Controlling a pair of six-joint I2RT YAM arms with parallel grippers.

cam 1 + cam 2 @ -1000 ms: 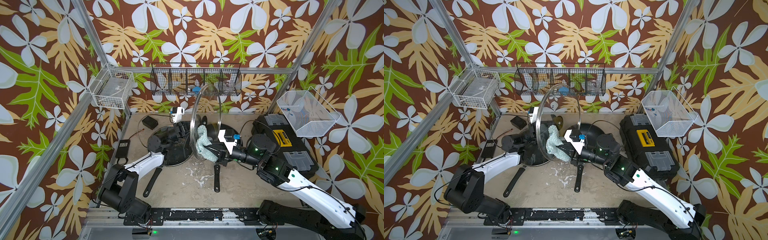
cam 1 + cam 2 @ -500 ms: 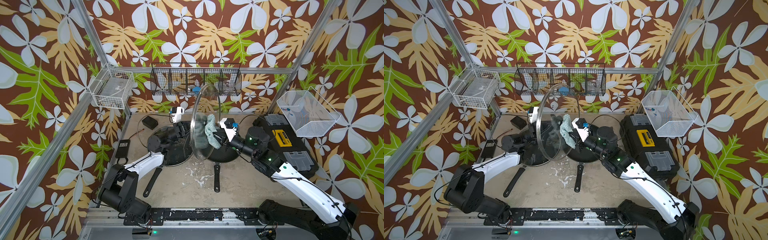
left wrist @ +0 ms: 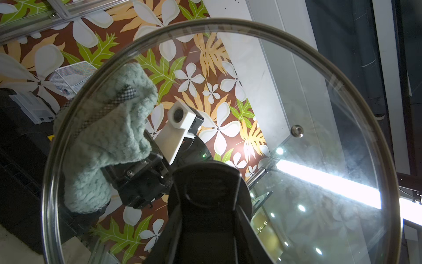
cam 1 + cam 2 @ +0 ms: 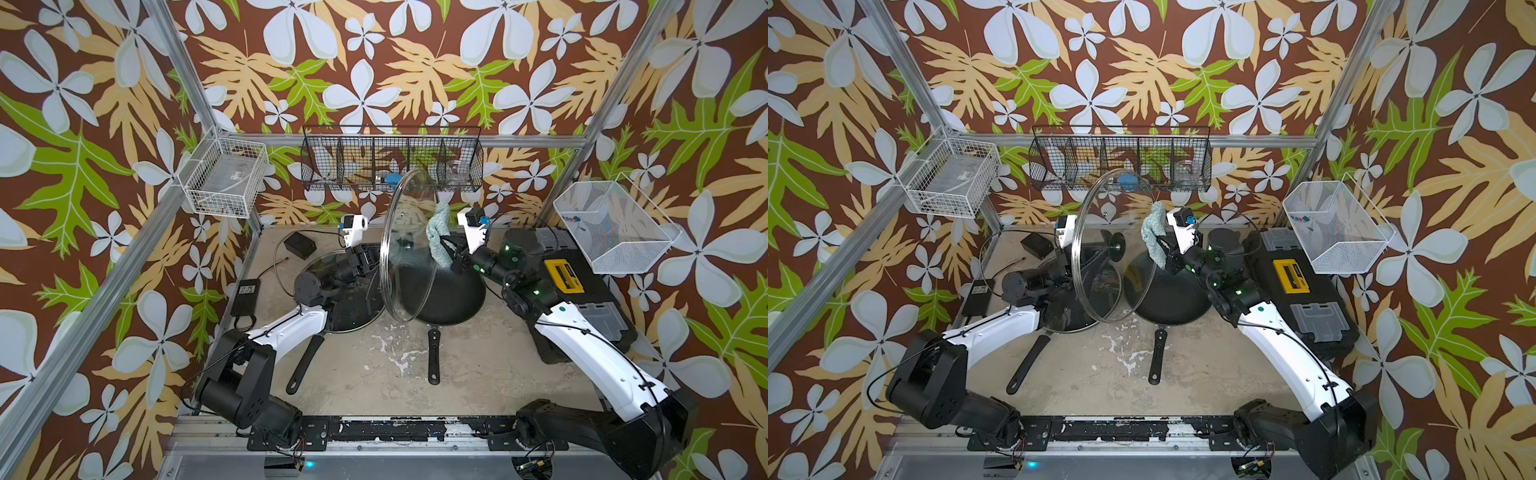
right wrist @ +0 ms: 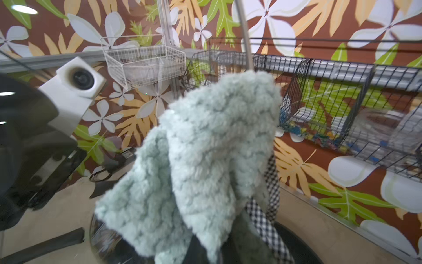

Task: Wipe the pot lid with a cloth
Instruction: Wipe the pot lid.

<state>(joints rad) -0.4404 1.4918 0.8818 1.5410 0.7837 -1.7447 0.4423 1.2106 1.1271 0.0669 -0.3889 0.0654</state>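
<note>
**Top views: two arms holding a glass lid and a cloth over the pans**

In both top views the table (image 4: 374, 374) is carrying two black pans side by side. The left pan (image 4: 353, 309) is lying under the left arm and the right pan (image 4: 451, 299) is sitting just beside it. Both handles are pointing toward the near edge. A black toolbox (image 4: 582, 299) is sitting at the table's right edge, beside the right arm.

The lid (image 4: 405, 208), a clear glass disc with a metal rim, is standing on edge over the place where the two pans meet. Whether its lower rim is touching them cannot be told.

The left gripper (image 4: 368, 262) is reaching in from the left side. Its jaws are clamping tight on the black knob (image 4: 1117, 246) at the lid's centre, and that grip is carrying the lid.

The cloth (image 4: 437, 232), pale green and fluffy, is standing up in a bunch on the side of the lid facing away from the knob. It is being held a little off the glass near the far rim. In the left wrist view the cloth (image 3: 107, 137) is showing through the glass and looking bunched and loose.

The right gripper (image 4: 451, 253) is pinching the cloth's lower end, its jaws drawn together with the fabric between them. In the right wrist view the cloth (image 5: 205, 148) is hiding the fingertips, and a checked strip (image 5: 271, 182) is hanging along one edge.
</note>
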